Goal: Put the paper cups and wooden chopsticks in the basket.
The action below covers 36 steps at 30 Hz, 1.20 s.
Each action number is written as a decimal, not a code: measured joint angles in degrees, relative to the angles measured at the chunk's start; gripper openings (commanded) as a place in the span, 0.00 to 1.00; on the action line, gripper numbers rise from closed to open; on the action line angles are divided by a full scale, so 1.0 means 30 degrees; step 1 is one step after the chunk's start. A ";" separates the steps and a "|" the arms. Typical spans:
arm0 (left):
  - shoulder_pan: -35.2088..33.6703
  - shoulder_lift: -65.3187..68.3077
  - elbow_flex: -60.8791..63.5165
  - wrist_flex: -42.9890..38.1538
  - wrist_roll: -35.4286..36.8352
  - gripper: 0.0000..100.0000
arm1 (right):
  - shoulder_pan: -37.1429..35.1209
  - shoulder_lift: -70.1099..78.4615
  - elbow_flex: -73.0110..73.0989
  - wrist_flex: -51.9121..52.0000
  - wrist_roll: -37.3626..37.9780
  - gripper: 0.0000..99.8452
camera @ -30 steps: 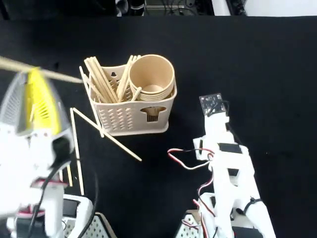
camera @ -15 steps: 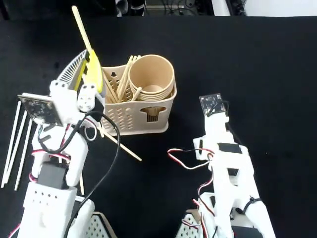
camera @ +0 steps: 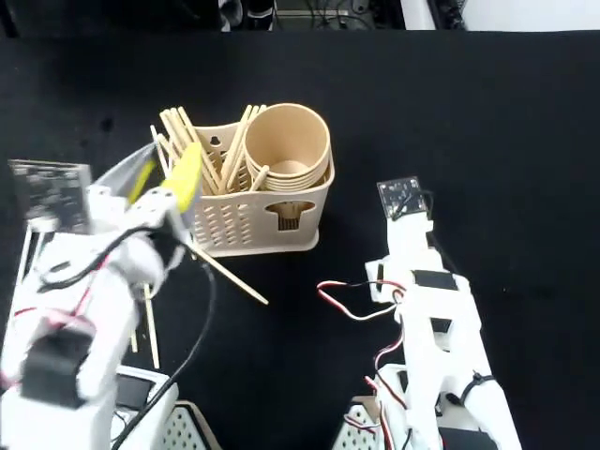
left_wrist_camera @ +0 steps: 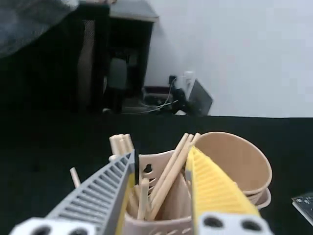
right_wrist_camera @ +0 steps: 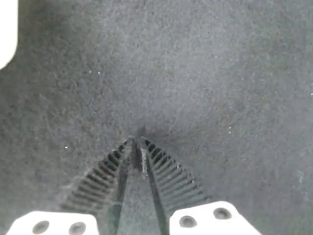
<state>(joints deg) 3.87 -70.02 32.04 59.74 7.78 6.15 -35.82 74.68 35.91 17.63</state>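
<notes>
Toward the table's (camera: 469,112) front edge the right gripper (right_wrist_camera: 136,147) sits pinched closed, empty. Left of it a loose chopstick (camera: 230,278) lies slantwise, far end at the basket (camera: 248,225). Over the basket's left side the left gripper (left_wrist_camera: 161,155) hangs partly open, empty, above near-upright sticks (camera: 187,150) beside stacked cups (camera: 287,141), mouths up.

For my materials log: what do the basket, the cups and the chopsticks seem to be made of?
Basket: probably plastic, cream, matte, with moulded rows of holes. Cups: likely paper, tan, thin rims, nested. Chopsticks: seemingly bare wood or bamboo, pale, no gloss.
</notes>
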 measured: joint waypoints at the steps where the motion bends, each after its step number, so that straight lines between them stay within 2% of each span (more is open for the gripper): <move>1: -0.0498 0.0703 -0.1348 0.1377 0.0000 0.18 | 0.0000 0.0000 0.0000 0.0000 0.0000 0.01; 6: -0.3722 0.5304 -0.6593 0.6623 -0.0147 0.19 | 0.0000 0.0000 0.0000 0.0000 0.0000 0.01; 11: -0.7326 1.1575 -0.8381 0.9231 -0.3341 0.19 | 0.0000 0.0000 0.0000 0.0000 0.0000 0.01; 18: -1.2220 1.9751 -0.9143 0.8850 -0.5626 0.19 | 0.0000 0.0000 0.0000 0.0000 0.0000 0.01; 25: -1.5179 2.6344 -1.2161 0.8381 -1.1165 0.19 | 0.0000 0.0000 0.0000 0.0000 0.0000 0.01; 29: -1.6059 3.0037 -1.4769 0.8381 -1.3158 0.19 | 0.0000 0.0000 0.0000 0.0000 0.0000 0.01; 36: -1.6059 3.5370 -1.9458 0.8293 -1.5414 0.19 | 0.0000 0.0000 0.0000 0.0000 0.0000 0.01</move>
<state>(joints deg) -44.31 36.09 -26.33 84.62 -38.46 6.15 -35.82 74.68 35.91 17.63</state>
